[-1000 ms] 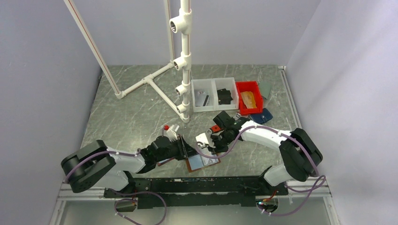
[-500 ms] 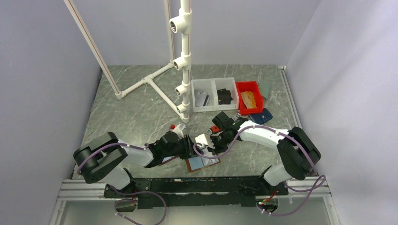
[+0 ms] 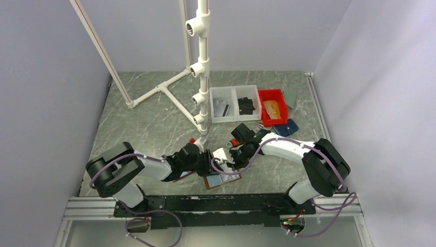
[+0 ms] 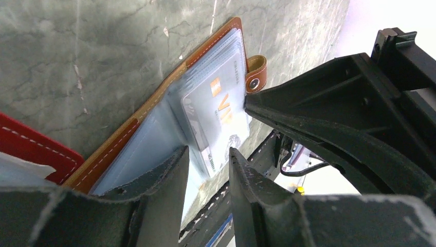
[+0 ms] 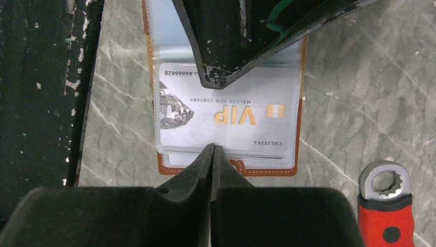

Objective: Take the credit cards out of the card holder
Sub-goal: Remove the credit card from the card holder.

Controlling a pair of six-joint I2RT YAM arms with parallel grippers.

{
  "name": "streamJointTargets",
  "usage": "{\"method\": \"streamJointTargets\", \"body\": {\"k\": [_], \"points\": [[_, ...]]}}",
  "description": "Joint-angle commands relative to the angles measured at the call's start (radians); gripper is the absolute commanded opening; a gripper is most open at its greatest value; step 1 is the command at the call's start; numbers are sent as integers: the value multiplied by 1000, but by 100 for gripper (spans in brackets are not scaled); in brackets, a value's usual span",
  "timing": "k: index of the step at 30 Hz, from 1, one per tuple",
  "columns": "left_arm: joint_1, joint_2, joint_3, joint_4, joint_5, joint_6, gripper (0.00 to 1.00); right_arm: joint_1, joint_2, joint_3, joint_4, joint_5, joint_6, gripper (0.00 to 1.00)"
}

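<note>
The right tool (image 5: 211,150), jaws pressed together, meets the near edge of the silver VIP card (image 5: 229,116) sleeved in the open brown card holder (image 5: 272,171) on the counter (image 5: 355,77), perhaps nipping it, while just beyond the card the left tool (image 4: 208,157) sits with jaws narrowly apart, gripping nothing.

Robot lab test cell, not a home or shop. Two arms, left (image 3: 144,167) and right (image 3: 288,146), bolted to a black plate (image 3: 216,203) on an aluminium rail (image 3: 77,211) at the near desk (image 3: 149,123) edge. Purple cables (image 3: 329,213) run loose off the bases. Plain white walls (image 3: 51,77) box in three sides. PVC pipe frame (image 3: 203,62) stands on the desk. White (image 3: 235,88) and red (image 3: 271,92) parts bins at the back, wrench (image 5: 385,206) lying out.
</note>
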Motion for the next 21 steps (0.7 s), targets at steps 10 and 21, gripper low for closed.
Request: {"method": "streamJointTargets", "body": {"k": [10,21], "points": [[21,49,38,-4,9,-28,40,94,62,49,9,-26,73,2],[40,-23,39,-106,-44,44,0,118,102,78,4,48,105,2]]}}
